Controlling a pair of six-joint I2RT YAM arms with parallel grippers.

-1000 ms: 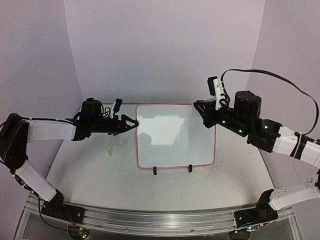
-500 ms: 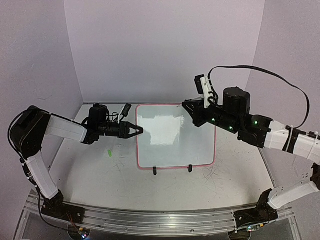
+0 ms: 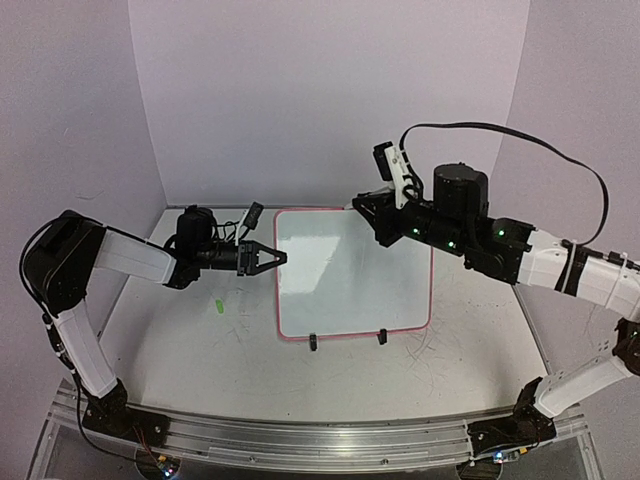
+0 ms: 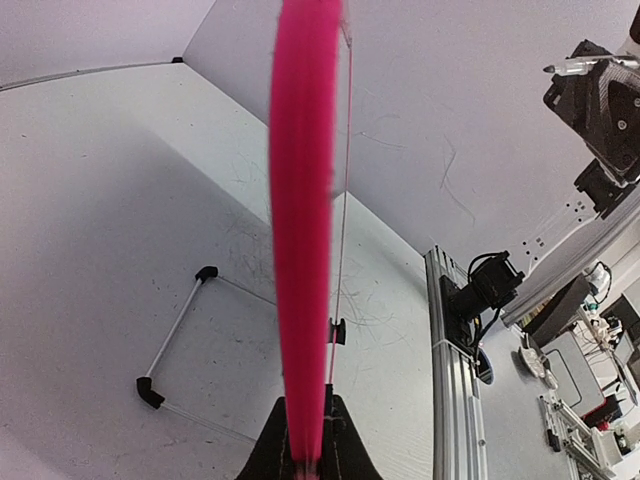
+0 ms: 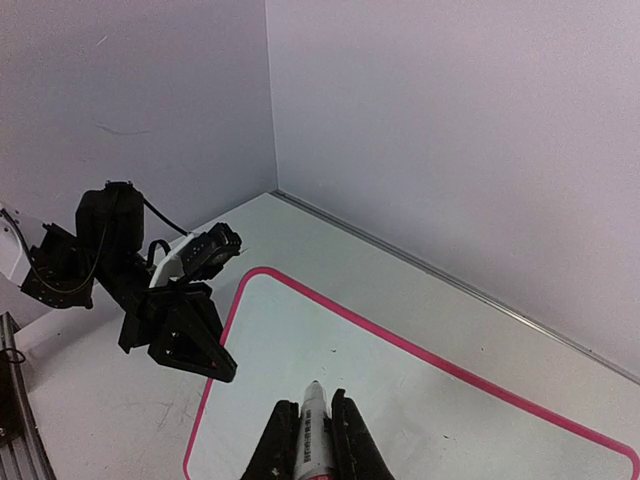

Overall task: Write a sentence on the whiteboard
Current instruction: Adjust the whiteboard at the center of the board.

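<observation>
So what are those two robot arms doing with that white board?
They are getting ready to write. The left claw is shut on the left edge of the whiteboard, which probably keeps it steady. The right claw grips a marker, tip pointing out, over the top part of the board. No writing shows on the board yet, only faint old scratch marks.
</observation>
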